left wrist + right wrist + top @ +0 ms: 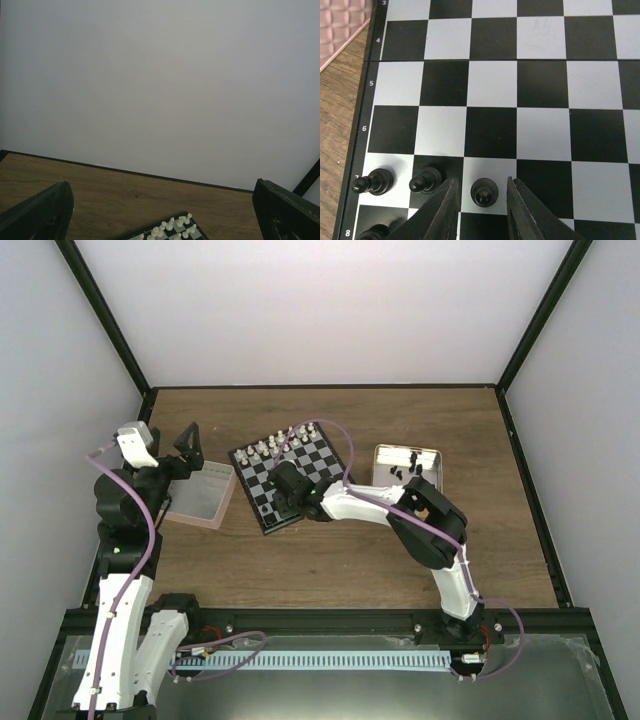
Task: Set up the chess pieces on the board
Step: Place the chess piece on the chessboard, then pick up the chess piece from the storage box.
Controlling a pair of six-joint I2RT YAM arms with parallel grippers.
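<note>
Right gripper (pixel 481 181) straddles pawn (pixel 484 193) — near board rim (pixel 356 125).

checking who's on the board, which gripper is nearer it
Right. The right gripper is over the board, jaws flanking a black pawn; the left gripper is off its left side, by the pink tray.

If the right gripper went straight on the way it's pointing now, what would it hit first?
Probably the black pawn standing between its open fingers, or the board under it; height is hard to judge.
</note>
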